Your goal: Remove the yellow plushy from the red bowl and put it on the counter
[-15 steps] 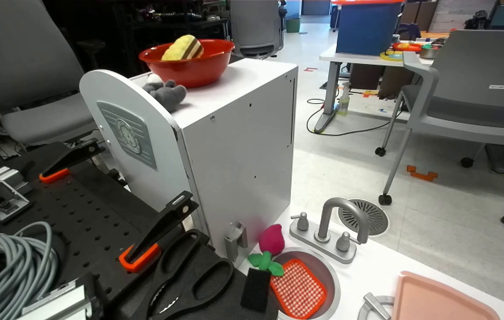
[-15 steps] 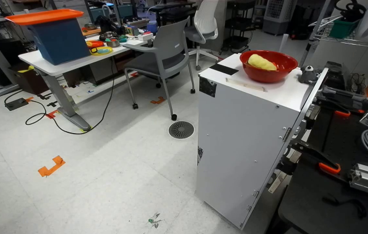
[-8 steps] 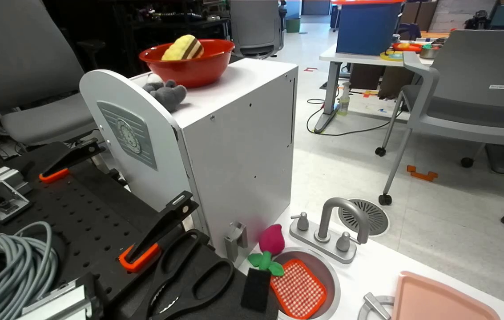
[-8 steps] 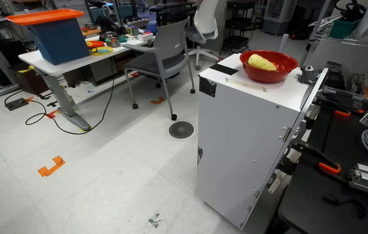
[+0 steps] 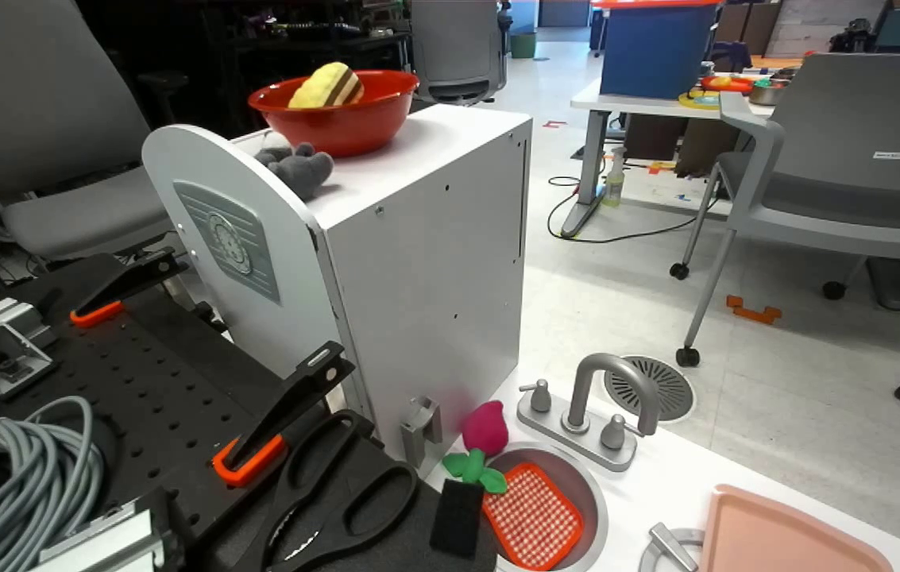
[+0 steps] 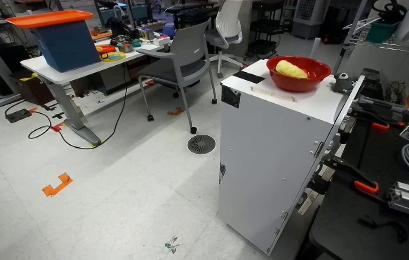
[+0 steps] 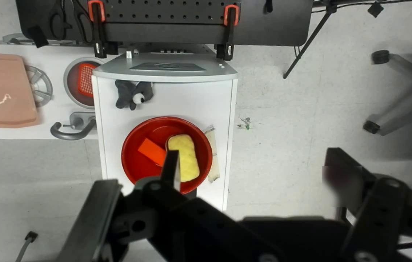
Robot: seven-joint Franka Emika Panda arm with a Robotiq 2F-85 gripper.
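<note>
Soft yellow plushy with brown stripes (image 5: 326, 86) sits in a shiny round red bowl (image 5: 342, 131) in an exterior view, its top poking over the rim. The bowl rests on a tall white box-shaped cabinet (image 5: 426, 254). Near the bowl, at 7 o'clock, lies a small fuzzy grey toy (image 5: 303, 171). Far away at 5 o'clock, a round grey metal basin (image 5: 597, 508) is set in a flat white counter (image 5: 656, 485). Inside the basin lies a flat red-orange mesh piece (image 5: 533, 516).

In an exterior view, a big blue bin (image 6: 69, 48) with an orange top (image 6: 51, 18) stands on a white table (image 6: 35, 65), well apart from the bowl at 9 o'clock. The yellow plushy lies toward the bowl's 9 o'clock side.

In the wrist view, the yellow plushy lies at 3 o'clock in the bowl, and a flat orange block (image 7: 150, 150) lies at 9 o'clock. The basin with its mesh piece is at 10 o'clock from the bowl. The black robot pincer (image 7: 255, 160) is loose, its two fingers (image 7: 170, 167) spread wide, with pale floor (image 7: 278, 127) showing between them. The finger on the 9 o'clock side hides a bit of the bowl and plushy, but is well apart from both.
</note>
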